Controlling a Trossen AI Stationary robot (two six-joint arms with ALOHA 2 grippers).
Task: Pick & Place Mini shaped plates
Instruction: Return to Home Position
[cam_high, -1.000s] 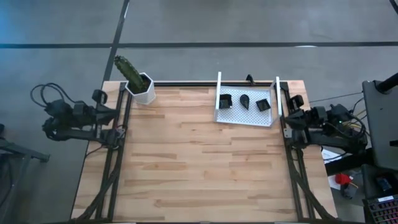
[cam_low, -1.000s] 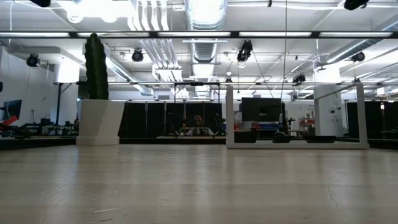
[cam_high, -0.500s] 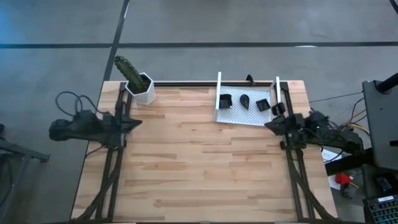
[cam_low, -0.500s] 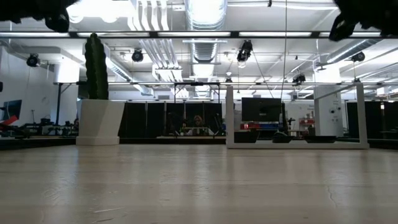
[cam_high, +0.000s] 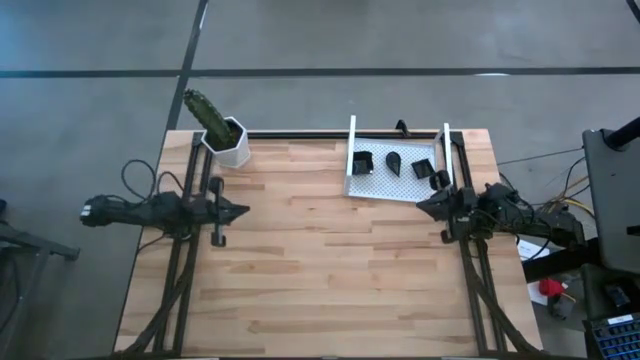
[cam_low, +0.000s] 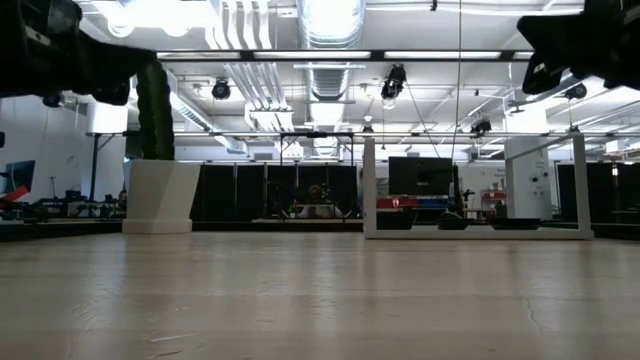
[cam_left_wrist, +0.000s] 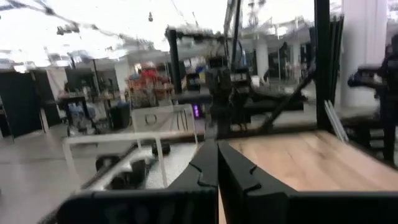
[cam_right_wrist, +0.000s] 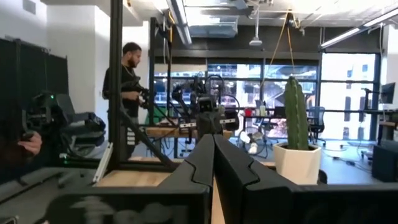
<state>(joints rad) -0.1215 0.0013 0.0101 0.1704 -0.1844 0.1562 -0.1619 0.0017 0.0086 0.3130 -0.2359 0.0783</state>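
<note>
Three mini shaped plates, small, dark and glossy, lie side by side in a white tray (cam_high: 395, 185) at the table's far right: one (cam_high: 362, 162), one (cam_high: 392, 160), one (cam_high: 423, 168). The low view shows them as dark shapes (cam_low: 452, 222) on the tray floor. My left gripper (cam_high: 243, 211) hovers shut over the table's left edge, pointing right. My right gripper (cam_high: 420, 205) hovers shut at the right edge, just near of the tray, pointing left. Both sets of fingers are closed together with nothing between them (cam_left_wrist: 217, 158) (cam_right_wrist: 213, 152).
A white hexagonal pot with a green cactus (cam_high: 228, 142) stands at the far left corner, also in the right wrist view (cam_right_wrist: 297, 163). The tray has two upright white side walls (cam_high: 351, 145). A person (cam_right_wrist: 127, 93) stands in the room beyond the table.
Both arms have unfolded and come down. My left gripper has swung out from beside the table toward the right, over the left edge. My right gripper has swung toward the left, to just near of the tray. Both now show at the low view's top corners.
</note>
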